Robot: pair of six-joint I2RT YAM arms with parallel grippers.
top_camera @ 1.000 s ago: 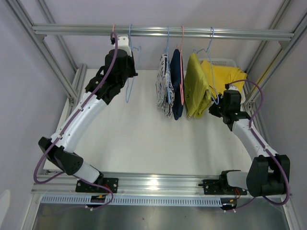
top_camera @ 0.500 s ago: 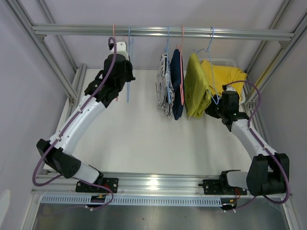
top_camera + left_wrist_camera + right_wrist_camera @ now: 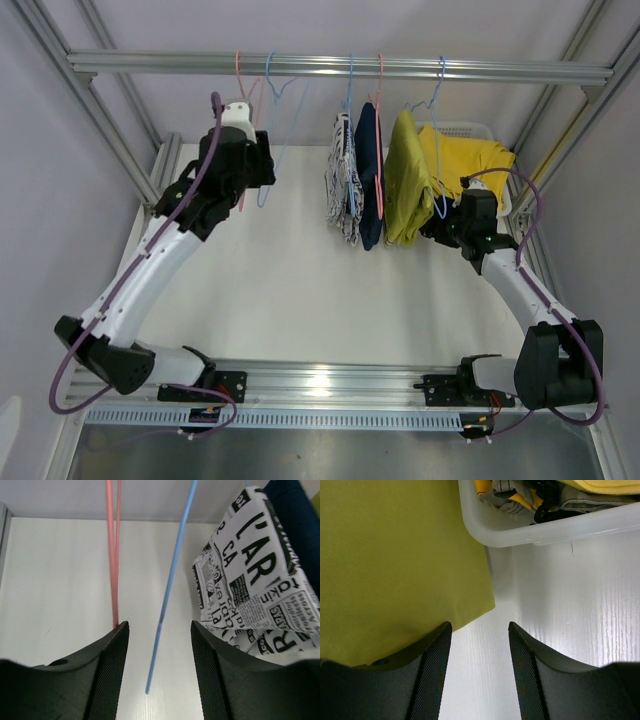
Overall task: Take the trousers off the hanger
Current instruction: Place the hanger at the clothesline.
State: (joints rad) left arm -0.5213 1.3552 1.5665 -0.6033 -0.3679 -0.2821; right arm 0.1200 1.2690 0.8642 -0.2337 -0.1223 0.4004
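Note:
Four trousers show in the top view. Black-and-white print trousers (image 3: 343, 190), navy trousers (image 3: 368, 180) and mustard-olive trousers (image 3: 408, 185) hang on hangers from the rail (image 3: 150, 62). Yellow trousers (image 3: 470, 158) lie over a white basket. My left gripper (image 3: 262, 168) is open beside an empty pink hanger (image 3: 114, 555). An empty blue hanger's wire (image 3: 172, 565) hangs loose between its fingers, with the print trousers (image 3: 255, 570) to the right. My right gripper (image 3: 480, 627) is open over bare table, next to the olive trousers' lower corner (image 3: 395, 555).
The white basket (image 3: 530, 534) at the back right holds folded cloth. Aluminium frame posts stand on both sides of the table, and the rail crosses overhead. White tabletop (image 3: 280, 290) lies between the two arms.
Both grippers have gone from shut to open. The left one let go of the blue hanger and drew back to the left. The right one edged toward the olive trousers.

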